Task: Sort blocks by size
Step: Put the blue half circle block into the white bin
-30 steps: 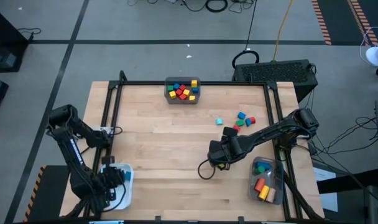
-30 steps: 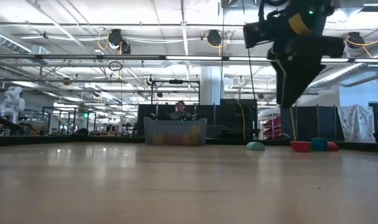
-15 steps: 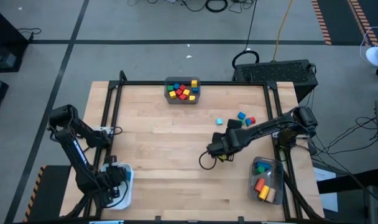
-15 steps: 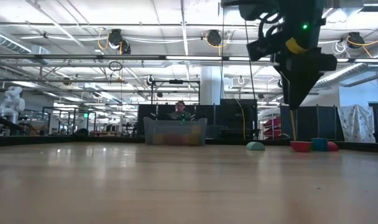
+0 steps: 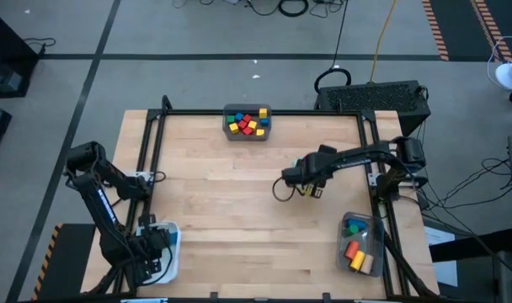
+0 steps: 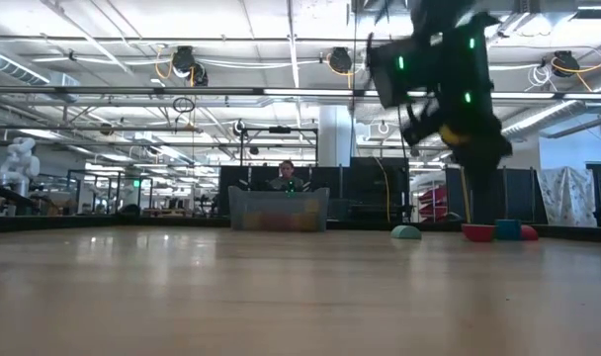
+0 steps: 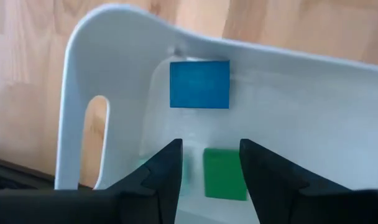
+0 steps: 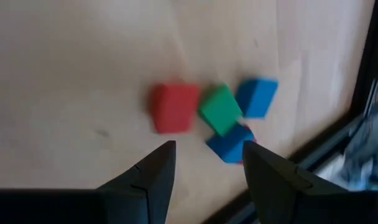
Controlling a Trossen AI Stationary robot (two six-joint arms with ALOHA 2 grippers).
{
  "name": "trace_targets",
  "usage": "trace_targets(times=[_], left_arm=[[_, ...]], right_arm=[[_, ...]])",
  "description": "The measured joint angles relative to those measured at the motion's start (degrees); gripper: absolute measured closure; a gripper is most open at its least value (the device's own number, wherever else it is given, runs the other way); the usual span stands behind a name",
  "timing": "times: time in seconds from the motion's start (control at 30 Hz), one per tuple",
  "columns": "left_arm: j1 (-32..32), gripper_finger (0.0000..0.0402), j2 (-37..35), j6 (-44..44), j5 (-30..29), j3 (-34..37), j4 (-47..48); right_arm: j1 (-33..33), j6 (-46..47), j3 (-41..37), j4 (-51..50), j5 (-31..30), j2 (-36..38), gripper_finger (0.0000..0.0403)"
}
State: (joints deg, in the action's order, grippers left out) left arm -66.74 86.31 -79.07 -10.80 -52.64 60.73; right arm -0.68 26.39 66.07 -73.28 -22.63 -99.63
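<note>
Both grippers' jaws stand apart: right gripper (image 8: 207, 165) above loose blocks (image 8: 214, 118), left gripper (image 7: 207, 165) over white bin (image 7: 313, 81).

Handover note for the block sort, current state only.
Left gripper: open, empty, over the white bin at the table's near-left corner; blue block and green block inside.
Right gripper: open, empty, above the loose cluster of red, green and blue blocks near the right edge.
Done: grey bin at the far edge and clear bin near right hold blocks.
Left: that cluster.
</note>
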Motion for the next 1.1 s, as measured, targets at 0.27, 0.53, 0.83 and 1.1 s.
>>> trace_targets(times=[0.27, 0.53, 0.83, 1.1], left_arm=[[0.0, 0.0238, -0.1, 0.4, -6.4, -6.0, 7.3], [0.2, 0.0238, -0.1, 1.4, -13.9, -8.9, 9.3], [3.1, 0.0238, -0.1, 1.9, -14.1, -9.1, 8.6], [3.4, 0.0238, -0.1, 1.9, -14.1, -10.2, 8.5]], right_arm=[[-10.6, 5.4, -11.2, 3.6, -0.3, 0.0, 0.0231], [-15.4, 7.0, -16.1, 12.7, 0.4, 3.9, 0.0231], [-20.1, 7.5, -16.2, 19.2, 7.4, 6.2, 0.0231], [-20.1, 9.5, -16.2, 19.3, 7.8, 6.2, 0.0231]])
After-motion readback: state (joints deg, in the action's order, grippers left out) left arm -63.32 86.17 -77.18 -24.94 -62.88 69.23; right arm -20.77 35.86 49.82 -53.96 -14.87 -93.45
